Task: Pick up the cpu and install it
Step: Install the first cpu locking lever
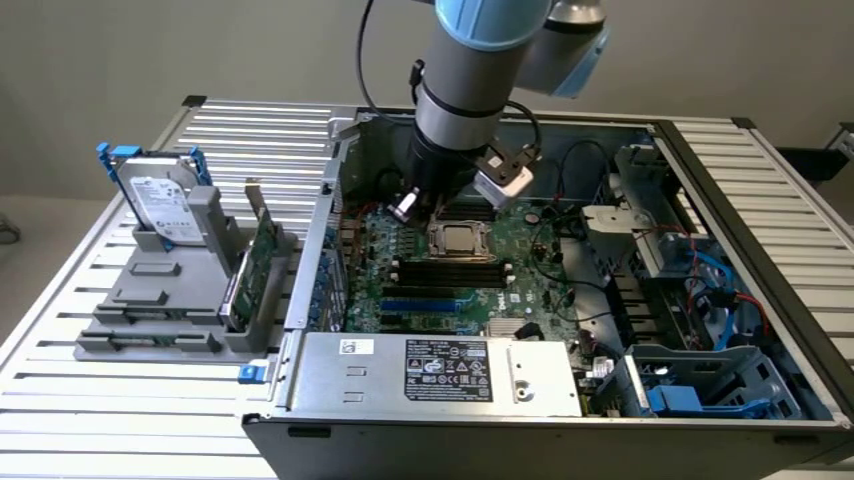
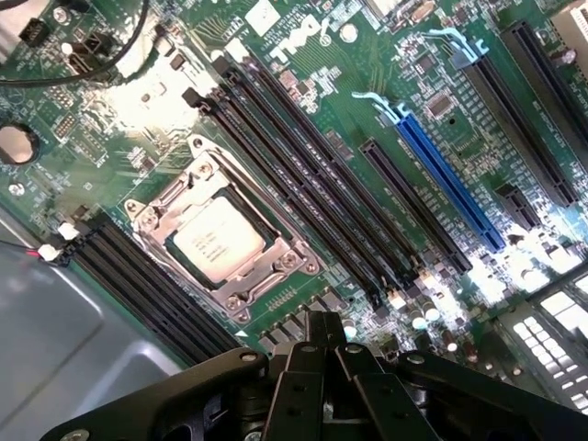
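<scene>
The cpu (image 1: 462, 238) lies flat in its metal-framed socket on the green motherboard (image 1: 534, 290) inside the open computer case. In the wrist view the cpu (image 2: 219, 241) shows its silver-grey top inside the silver socket frame (image 2: 287, 266). My gripper (image 1: 422, 205) hangs just above the board, a little toward the exterior view's left of the socket. In the wrist view the gripper (image 2: 323, 323) has its black fingers pressed together with nothing between them, and it does not touch the cpu.
A hard drive with blue brackets (image 1: 167, 205) and an upright green circuit card (image 1: 254, 265) stand in a grey holder (image 1: 154, 335) left of the case. Black memory slots (image 2: 303, 175) and a blue slot (image 2: 450, 184) flank the socket. A silver power supply (image 1: 434, 370) sits at the front.
</scene>
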{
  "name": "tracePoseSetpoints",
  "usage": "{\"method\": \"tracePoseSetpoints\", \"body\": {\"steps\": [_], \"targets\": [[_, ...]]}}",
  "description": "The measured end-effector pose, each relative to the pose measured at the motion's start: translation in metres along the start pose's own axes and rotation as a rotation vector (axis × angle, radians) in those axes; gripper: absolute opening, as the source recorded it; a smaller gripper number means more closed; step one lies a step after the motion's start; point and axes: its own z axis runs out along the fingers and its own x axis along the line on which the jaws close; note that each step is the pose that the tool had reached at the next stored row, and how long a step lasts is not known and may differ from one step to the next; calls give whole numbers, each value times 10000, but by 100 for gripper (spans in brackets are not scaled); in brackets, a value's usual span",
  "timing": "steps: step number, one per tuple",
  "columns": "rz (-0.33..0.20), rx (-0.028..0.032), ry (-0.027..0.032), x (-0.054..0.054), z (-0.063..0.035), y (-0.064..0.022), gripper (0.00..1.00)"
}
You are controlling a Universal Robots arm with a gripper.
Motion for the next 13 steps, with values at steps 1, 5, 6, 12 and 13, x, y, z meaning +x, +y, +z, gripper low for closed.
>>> {"method": "tracePoseSetpoints", "body": {"steps": [1,5,6,12,13], "targets": [[-68,-80,61,1,0,-1,11],[-373,-255,191,4,0,-3,11],[-492,-244,170,4,-2,-3,11],[-1375,-152,-6,4,-4,-4,11],[-1537,-136,-40,4,-4,-4,11]]}}
